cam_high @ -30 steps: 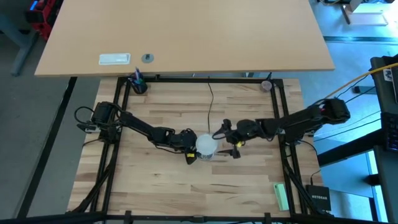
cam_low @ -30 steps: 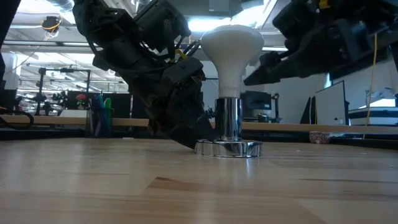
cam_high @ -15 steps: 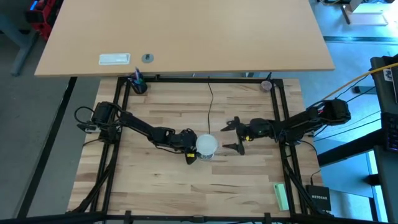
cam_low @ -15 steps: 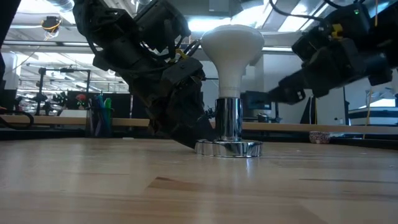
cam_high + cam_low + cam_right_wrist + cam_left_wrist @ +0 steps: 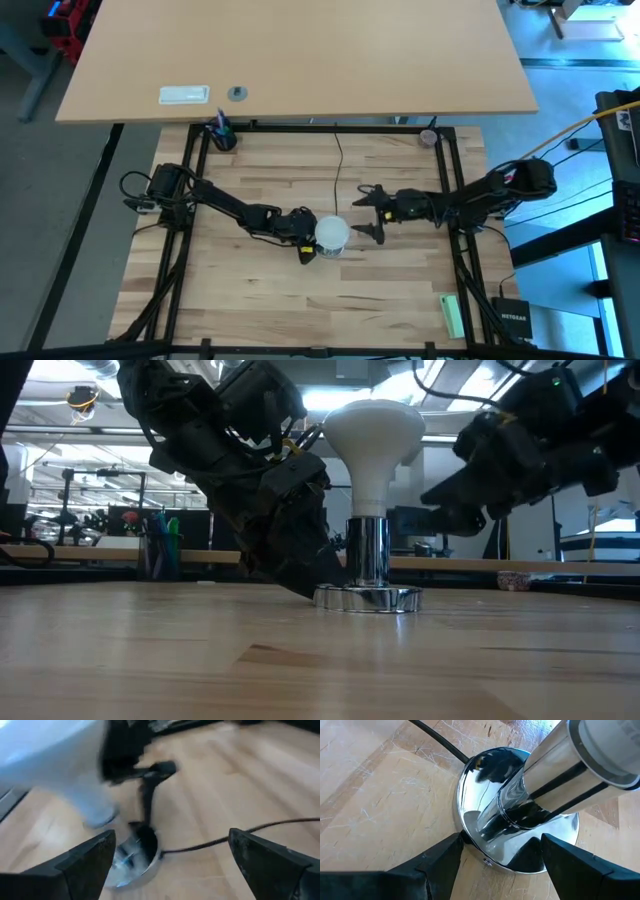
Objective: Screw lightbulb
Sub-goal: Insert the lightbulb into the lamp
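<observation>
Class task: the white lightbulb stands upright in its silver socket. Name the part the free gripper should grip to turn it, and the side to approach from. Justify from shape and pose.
Probably the lightbulb's wide rounded dome, approached level from the right gripper's side. The dome stands clear above the socket, while the left gripper already brackets the socket's base from the other side. The right gripper's open jaws face it, with a gap between.

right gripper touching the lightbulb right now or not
Apart. The high view shows the right gripper open, with bare wood between it and the lightbulb; the low view shows a gap too.
</observation>
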Available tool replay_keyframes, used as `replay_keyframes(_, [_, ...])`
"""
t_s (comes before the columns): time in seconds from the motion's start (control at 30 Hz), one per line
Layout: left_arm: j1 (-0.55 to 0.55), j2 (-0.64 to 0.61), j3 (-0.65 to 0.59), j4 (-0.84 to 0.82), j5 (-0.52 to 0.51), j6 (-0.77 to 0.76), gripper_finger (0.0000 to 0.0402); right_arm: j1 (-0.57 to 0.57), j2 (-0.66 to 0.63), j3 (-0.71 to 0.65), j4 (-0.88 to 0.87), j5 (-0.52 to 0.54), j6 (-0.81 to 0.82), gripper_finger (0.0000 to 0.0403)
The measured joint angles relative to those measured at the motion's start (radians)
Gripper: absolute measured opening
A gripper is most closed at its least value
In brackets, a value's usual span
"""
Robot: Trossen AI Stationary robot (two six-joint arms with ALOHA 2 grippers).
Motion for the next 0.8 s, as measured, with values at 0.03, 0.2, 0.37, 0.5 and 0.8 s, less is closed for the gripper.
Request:
replay_keyframes(0.03, [0.000,0.000,0.000,0.000,0.000,0.000,0.0260,-0.002,0.016,0.006,0.012,-0.059,-0.046,0.0382])
replay_keyframes(0.2, [0.000,0.000,0.000,0.000,0.000,0.011,0.0260,-0.019,0.120,0.040,0.132,-0.325,-0.171,0.0352])
replay_keyframes(0.37, [0.000,0.000,0.000,0.001,0.000,0.023,0.0260,-0.050,0.248,0.127,0.172,-0.372,-0.272,0.0318])
replay_keyframes(0.5, [0.000,0.000,0.000,0.001,0.000,0.024,0.0260,-0.050,0.348,0.225,0.182,-0.469,-0.332,0.0299])
replay_keyframes(0.8, [0.000,0.000,0.000,0.001,0.000,0.025,0.0260,-0.050,0.416,0.322,0.166,-0.551,-0.379,0.0256])
